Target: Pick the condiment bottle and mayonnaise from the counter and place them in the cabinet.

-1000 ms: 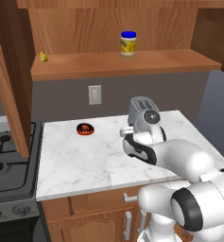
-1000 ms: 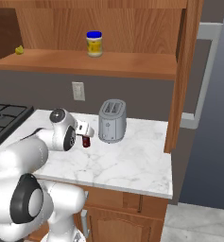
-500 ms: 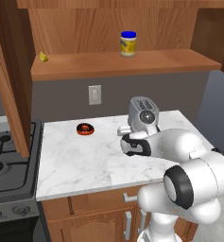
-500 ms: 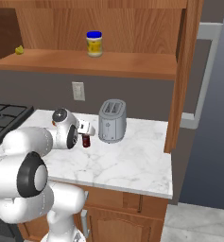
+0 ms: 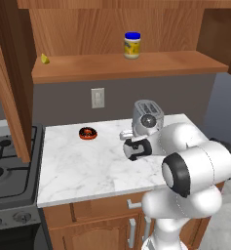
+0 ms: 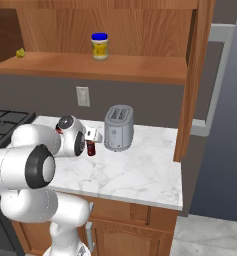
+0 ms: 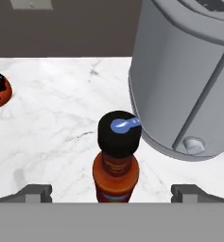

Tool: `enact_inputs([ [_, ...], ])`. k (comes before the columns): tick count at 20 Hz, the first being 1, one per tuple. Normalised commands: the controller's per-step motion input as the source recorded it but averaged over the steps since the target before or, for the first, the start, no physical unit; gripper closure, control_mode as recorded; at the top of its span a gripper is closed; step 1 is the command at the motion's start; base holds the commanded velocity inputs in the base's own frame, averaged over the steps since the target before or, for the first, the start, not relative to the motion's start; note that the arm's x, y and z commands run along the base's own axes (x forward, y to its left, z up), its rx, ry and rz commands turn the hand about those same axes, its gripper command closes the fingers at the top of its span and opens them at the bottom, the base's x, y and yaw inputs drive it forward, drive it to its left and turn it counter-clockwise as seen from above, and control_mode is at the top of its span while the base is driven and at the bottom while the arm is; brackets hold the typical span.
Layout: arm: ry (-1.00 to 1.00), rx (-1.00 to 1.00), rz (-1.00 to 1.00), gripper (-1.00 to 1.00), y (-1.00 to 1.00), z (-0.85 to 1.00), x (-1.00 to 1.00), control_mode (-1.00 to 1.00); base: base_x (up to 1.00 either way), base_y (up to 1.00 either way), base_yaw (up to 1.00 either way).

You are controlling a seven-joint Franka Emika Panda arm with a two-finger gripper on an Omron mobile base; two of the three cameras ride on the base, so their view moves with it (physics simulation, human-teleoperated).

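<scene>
White arm folded low over counter (image 5: 83,166) | gripper (image 7: 111,191) wide, level, straddling upright condiment bottle (image 7: 116,160)

I see the white marble counter (image 5: 83,166) with a toaster (image 6: 119,127), a little dark bottle (image 7: 116,163) just beside it, and a donut (image 5: 88,133). The mayonnaise (image 5: 132,45) stands on the cabinet shelf (image 5: 126,66), a small yellow thing (image 5: 45,59) too.

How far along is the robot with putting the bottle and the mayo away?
Done: the mayonnaise stands on the cabinet shelf. In hand: nothing yet; the open gripper is lined up on the condiment bottle beside the toaster. Left: grip the bottle, lift it off the counter, shelve it.
</scene>
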Motion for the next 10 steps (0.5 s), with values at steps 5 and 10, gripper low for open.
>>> enact_inputs([
  [5, 0.00, -0.02, 0.00, -1.00, 0.00, -0.15, 0.16, -1.00, 0.00, 0.00, 0.00],
  [10, 0.00, -0.01, 0.00, -1.00, 0.00, -0.13, 0.12, -1.00, 0.00, 0.00, 0.00],
])
